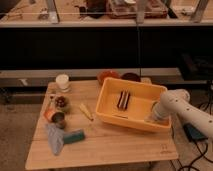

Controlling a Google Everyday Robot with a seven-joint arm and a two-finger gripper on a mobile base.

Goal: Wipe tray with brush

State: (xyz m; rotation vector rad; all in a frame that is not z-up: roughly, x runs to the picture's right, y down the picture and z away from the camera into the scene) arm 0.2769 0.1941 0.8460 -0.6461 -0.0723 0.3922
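Observation:
The yellow-orange tray (129, 123) sits on the right half of the wooden table. A short dark block with pale stripes (123, 100) lies inside it. The brush (86, 111), a slim pale cream stick, lies on the table just left of the tray. My gripper (152, 116) hangs from the white arm (176, 104) and reaches down into the tray's front right corner, far from the brush.
Two reddish-brown bowls (106, 76) stand behind the tray. A white cup (62, 81), a small dish (61, 102), a can (58, 118), a blue cloth (54, 138) and a teal sponge (75, 136) crowd the table's left side. The table's right edge is close to the tray.

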